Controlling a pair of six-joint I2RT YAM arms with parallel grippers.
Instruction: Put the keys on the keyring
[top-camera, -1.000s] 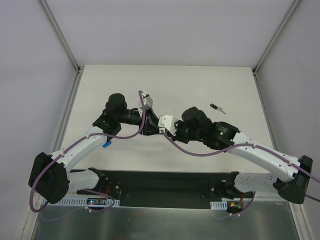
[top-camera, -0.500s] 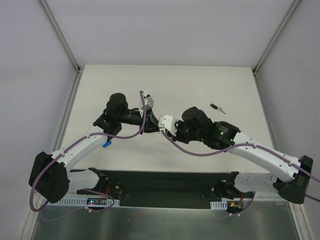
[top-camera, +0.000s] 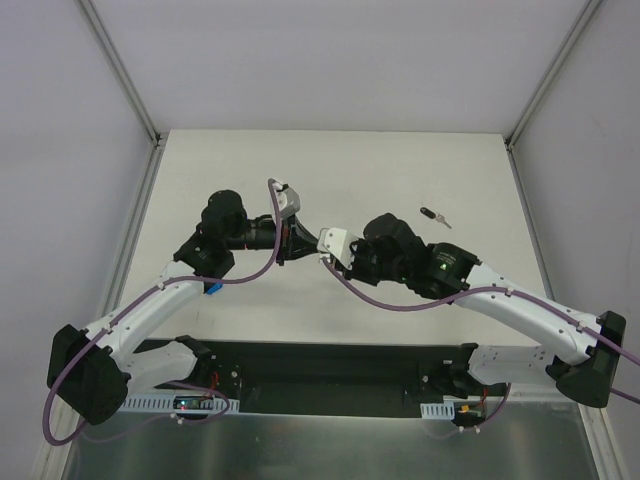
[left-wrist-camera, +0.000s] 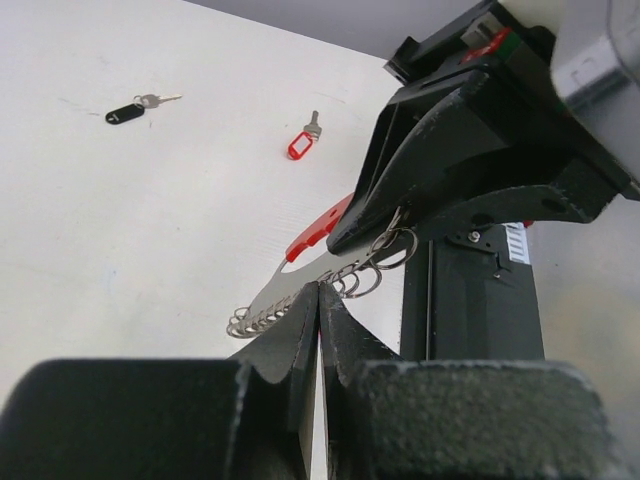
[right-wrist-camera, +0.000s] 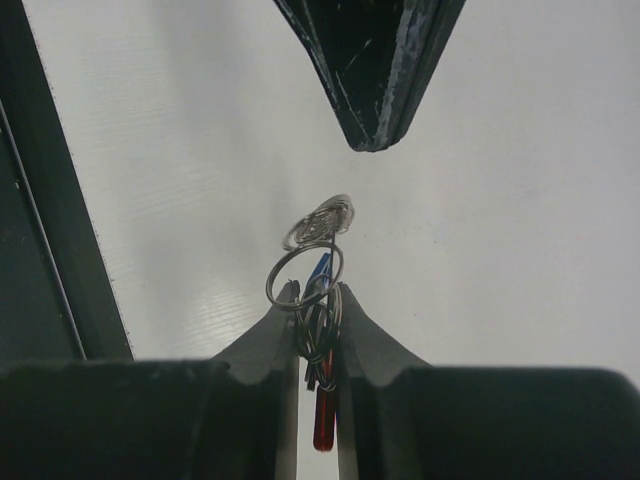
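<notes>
**A:** What has just changed?

**B:** The left end effector (left-wrist-camera: 318, 295) has clenched fully shut with nothing between its fingers. Its tips are near the chain of the red plastic band and silver metal keyring (left-wrist-camera: 318, 228), but not on it.

**A:** Where is the keyring, then?

**B:** It is up off the white desk (left-wrist-camera: 150, 220), pinched in the right end effector (right-wrist-camera: 318, 292), with its rings poking out past the fingertips. A small blue-headed silver key (right-wrist-camera: 320, 268) lies on the desk behind those rings.

**A:** What does that mean for the task?

**B:** I'd judge the blue one still on the desk and the left arm free for a key. The black-headed silver key (left-wrist-camera: 125, 113) and the red-tagged silver key (left-wrist-camera: 302, 145) lie on the desk, well apart from the keyring, so they are not yet on it.

**A:** How does this compare with a second ago?

**B:** Back then the left fingers were partly parted and about as close to the right ones. From above, the left arm has since shifted only slightly, leaving the gap about the same. The right arm and its grip are unaltered, and the black-headed silver key lies where it did.
</notes>
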